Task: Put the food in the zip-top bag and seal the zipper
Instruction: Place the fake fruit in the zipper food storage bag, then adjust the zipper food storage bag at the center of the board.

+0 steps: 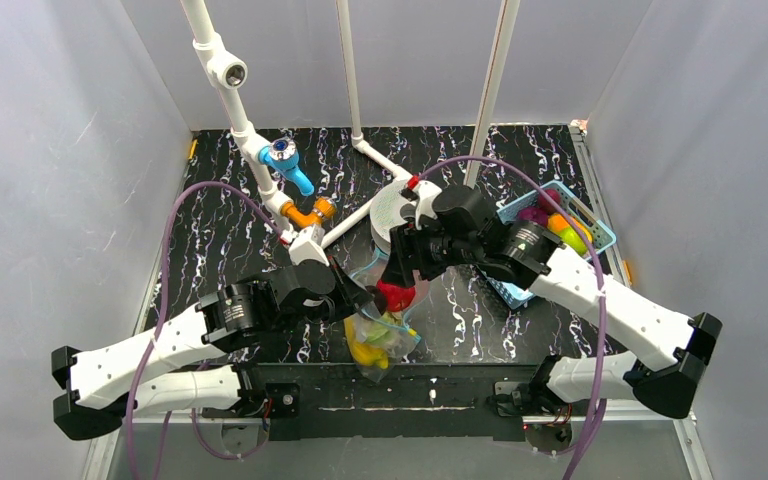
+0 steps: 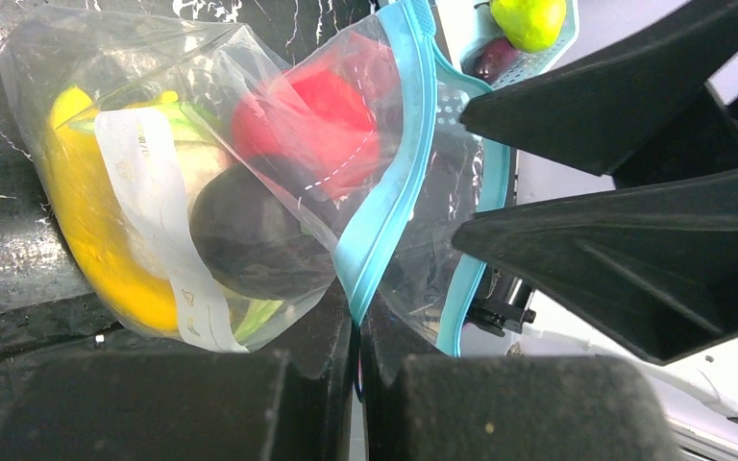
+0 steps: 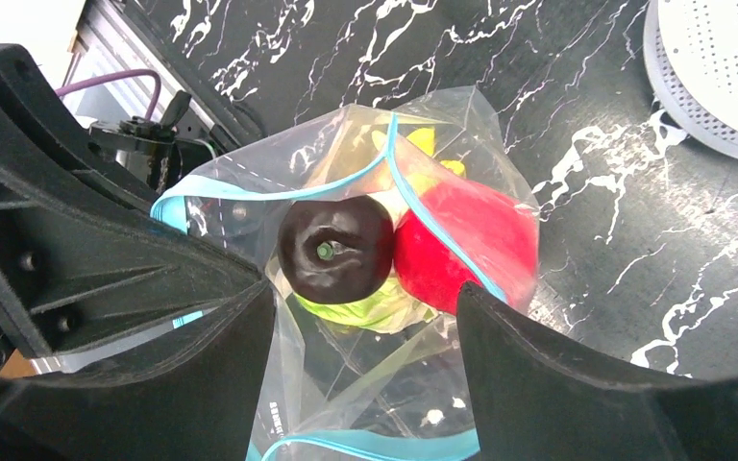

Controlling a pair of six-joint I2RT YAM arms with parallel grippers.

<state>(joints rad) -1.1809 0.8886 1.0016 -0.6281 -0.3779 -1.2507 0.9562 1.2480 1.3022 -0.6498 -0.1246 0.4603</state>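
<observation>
The clear zip-top bag (image 1: 382, 335) lies near the table's front edge, its mouth open toward the back. Inside are a yellow banana (image 2: 86, 230), a red apple (image 3: 466, 245), a dark purple fruit (image 3: 336, 248) and a green piece (image 3: 365, 307). My left gripper (image 1: 365, 300) is shut on the teal zipper (image 2: 384, 192) at the bag's rim, pinching it at the fingertips (image 2: 357, 317). My right gripper (image 3: 365, 291) is open and empty, hovering right over the bag's mouth (image 1: 400, 275); its black fingers (image 2: 634, 240) show at the right of the left wrist view.
A light-blue mesh basket (image 1: 590, 222) at the back right holds orange, green and purple fruits; its green fruit shows in the left wrist view (image 2: 528, 17). A white perforated round piece (image 3: 721, 77) lies behind the bag. A white pipe frame (image 1: 260, 165) with blue and orange fittings stands at the back left.
</observation>
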